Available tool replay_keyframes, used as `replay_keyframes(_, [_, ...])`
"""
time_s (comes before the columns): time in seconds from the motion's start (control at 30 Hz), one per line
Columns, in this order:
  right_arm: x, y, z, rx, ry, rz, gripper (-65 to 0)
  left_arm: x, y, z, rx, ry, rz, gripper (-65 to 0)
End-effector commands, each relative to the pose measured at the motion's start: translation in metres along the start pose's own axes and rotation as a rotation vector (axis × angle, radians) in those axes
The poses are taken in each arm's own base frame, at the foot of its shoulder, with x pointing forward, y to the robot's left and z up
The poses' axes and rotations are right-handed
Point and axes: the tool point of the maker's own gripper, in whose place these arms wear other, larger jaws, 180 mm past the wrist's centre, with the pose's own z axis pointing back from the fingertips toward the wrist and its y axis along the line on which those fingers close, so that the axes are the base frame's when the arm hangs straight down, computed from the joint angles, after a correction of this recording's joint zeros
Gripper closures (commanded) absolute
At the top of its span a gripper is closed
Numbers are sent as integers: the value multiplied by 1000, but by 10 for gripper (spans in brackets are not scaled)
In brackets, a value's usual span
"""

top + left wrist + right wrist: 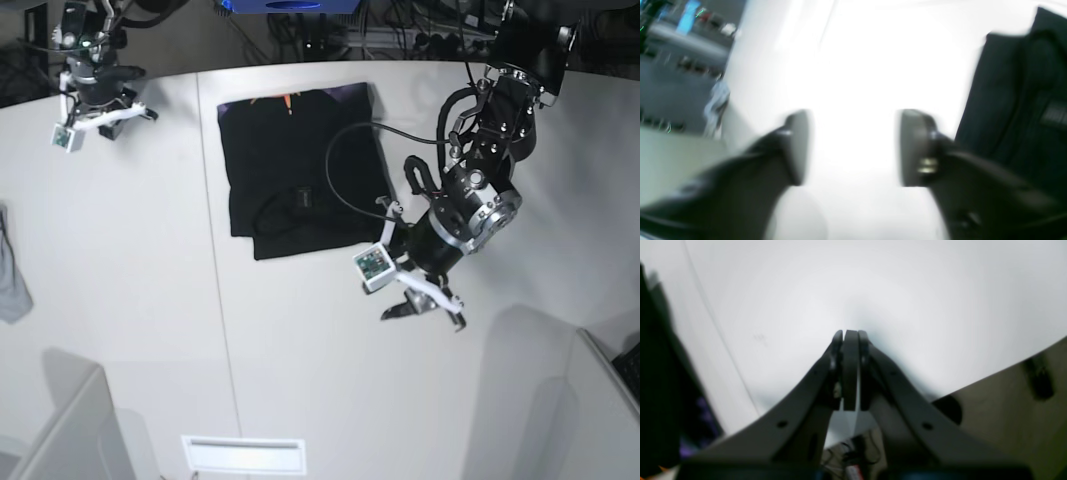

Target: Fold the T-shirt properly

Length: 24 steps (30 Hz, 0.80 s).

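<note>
While the left gripper hangs nearest over bare table, we see its jaws apart, holding nothing. Beyond lies the folded black T-shirt. Farthest, the right gripper is closed, empty.

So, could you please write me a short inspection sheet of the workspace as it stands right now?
Surface: white table, a seam line running across it.
Job's things: black T-shirt lies folded into a rectangle at the far middle, flat.
Clutter: small grey cloth at the table's edge.
Grippers: left gripper over bare table beside the T-shirt, jaws apart, nothing between them; right gripper off at the far corner, jaws shut, empty.
Cables: a black cable loops from the left arm over the T-shirt.
Surroundings: cables and equipment behind the table; view too blurred for more.
</note>
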Motion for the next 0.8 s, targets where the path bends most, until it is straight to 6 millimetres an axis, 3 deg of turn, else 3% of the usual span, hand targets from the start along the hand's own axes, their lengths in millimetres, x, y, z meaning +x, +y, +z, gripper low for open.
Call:
replay_keyframes(0.0, [7, -6, 7, 1, -27, 37, 0, -2, 5, 5, 19, -5, 13, -84])
replay_keyframes(0.03, [4, -12, 10, 3, -19, 59, 0, -17, 4, 10, 22, 30, 32, 0])
replay_keyframes(0.27, [-21, -65, 48, -55, 87, 190, 0, -83, -34, 54, -43, 94, 245, 0])
replay_keyframes(0.43, [-37, -110, 82, -119, 167, 272, 0, -122, -61, 108, -40, 94, 410, 0])
replay_keyframes(0.53, [-44, -128, 99, -143, 209, 312, 0, -132, -89, 141, -72, 96, 457, 0])
replay_keyframes(0.7, [-63, -145, 114, -163, 338, 468, 0, -136, -154, 192, -211, 151, 554, 0])
replay_keyframes(0.77, [-82, -155, 116, -178, 469, 554, 0, -142, -178, 211, -264, 211, 593, 0])
